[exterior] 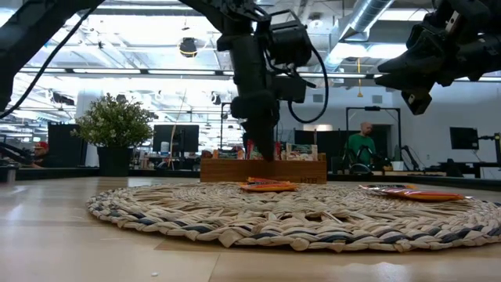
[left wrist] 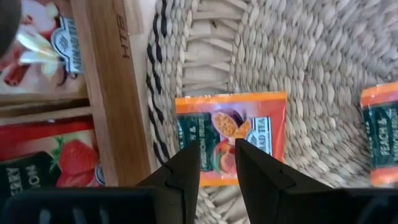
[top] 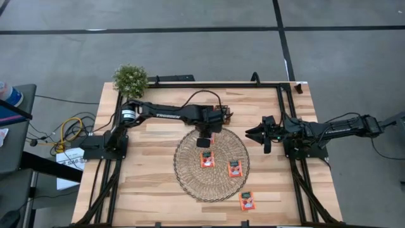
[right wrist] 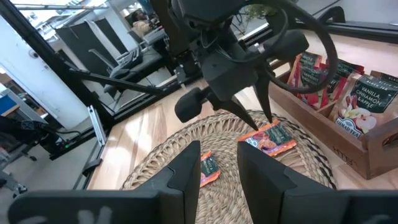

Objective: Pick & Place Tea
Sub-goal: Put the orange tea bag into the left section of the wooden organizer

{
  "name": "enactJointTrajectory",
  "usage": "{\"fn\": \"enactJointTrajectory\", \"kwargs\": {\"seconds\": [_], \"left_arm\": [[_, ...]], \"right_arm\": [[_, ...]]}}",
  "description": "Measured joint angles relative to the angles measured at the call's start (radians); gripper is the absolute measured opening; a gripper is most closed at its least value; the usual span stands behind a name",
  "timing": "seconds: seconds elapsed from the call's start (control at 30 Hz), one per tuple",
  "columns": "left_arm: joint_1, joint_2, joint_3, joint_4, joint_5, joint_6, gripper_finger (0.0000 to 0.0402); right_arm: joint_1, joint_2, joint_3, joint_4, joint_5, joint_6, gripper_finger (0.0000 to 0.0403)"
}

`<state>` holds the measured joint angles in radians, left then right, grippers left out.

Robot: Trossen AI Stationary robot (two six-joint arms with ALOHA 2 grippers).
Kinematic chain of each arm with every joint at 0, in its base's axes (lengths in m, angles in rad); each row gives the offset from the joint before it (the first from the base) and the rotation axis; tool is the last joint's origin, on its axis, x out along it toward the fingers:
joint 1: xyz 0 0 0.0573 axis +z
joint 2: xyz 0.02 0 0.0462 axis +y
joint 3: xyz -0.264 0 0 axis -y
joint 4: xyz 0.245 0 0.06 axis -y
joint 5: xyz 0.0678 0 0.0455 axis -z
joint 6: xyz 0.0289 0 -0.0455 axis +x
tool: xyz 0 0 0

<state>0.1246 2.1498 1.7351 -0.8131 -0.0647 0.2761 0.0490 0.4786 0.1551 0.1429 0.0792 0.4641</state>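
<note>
Four red-orange tea sachets show in the high view. Three (top: 207, 159) (top: 235, 168) lie flat on the round woven mat (top: 190, 174), and a fourth (top: 247, 201) lies on the bare table near the front edge. My left gripper (left wrist: 216, 149) points steeply down just over the far edge of the first sachet (left wrist: 230, 130). Its fingers stand a narrow gap apart with nothing between them. No touch shows. More tea stands upright in the wooden tray (left wrist: 118, 93) beyond the mat. My right gripper (right wrist: 217, 152) waits open at the table's right.
The wooden tray (right wrist: 348, 152) with its upright sachets (right wrist: 357, 102) sits at the mat's far edge, close behind my left gripper. A potted plant (top: 130, 79) stands at the far left corner. A black frame runs along the table's edges. A person stands far off in the room (exterior: 362, 145).
</note>
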Motion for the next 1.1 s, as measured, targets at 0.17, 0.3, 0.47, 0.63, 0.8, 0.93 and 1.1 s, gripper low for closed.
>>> {"fn": "enactJointTrajectory", "kwargs": {"seconds": [0.17, 0.3, 0.47, 0.63, 0.8, 0.93, 1.1], "left_arm": [[0.0, 0.013, 0.0, 0.021, 0.0, -0.009, 0.0094], [0.0, 0.032, 0.0, 0.03, -0.031, -0.022, 0.0094], [0.001, 0.054, 0.0, 0.036, -0.045, -0.04, 0.0094], [0.0, 0.065, 0.0, 0.041, -0.045, -0.046, 0.0094], [0.0, 0.082, 0.0, 0.038, -0.045, -0.064, 0.0094], [0.0, 0.096, 0.001, 0.039, -0.047, -0.068, 0.0094], [0.0, 0.098, 0.002, 0.039, -0.036, -0.09, 0.0094]], "right_arm": [[0.0, 0.0, 0.0, 0.0, 0.0, 0.0, 0.0098], [0.0, 0.0, 0.0, 0.0, 0.0, 0.0, 0.0098], [0.0, 0.0, 0.0, -0.001, 0.0, 0.0, 0.0098], [0.0, 0.0, 0.0, -0.002, 0.0, 0.0, 0.0098], [0.0, 0.0, 0.0, 0.0, 0.0, 0.0, 0.0098], [0.001, 0.0, 0.0, 0.0, 0.0, 0.0, 0.0098], [0.001, 0.0, 0.0, 0.0, 0.0, 0.0, 0.0098]]}}
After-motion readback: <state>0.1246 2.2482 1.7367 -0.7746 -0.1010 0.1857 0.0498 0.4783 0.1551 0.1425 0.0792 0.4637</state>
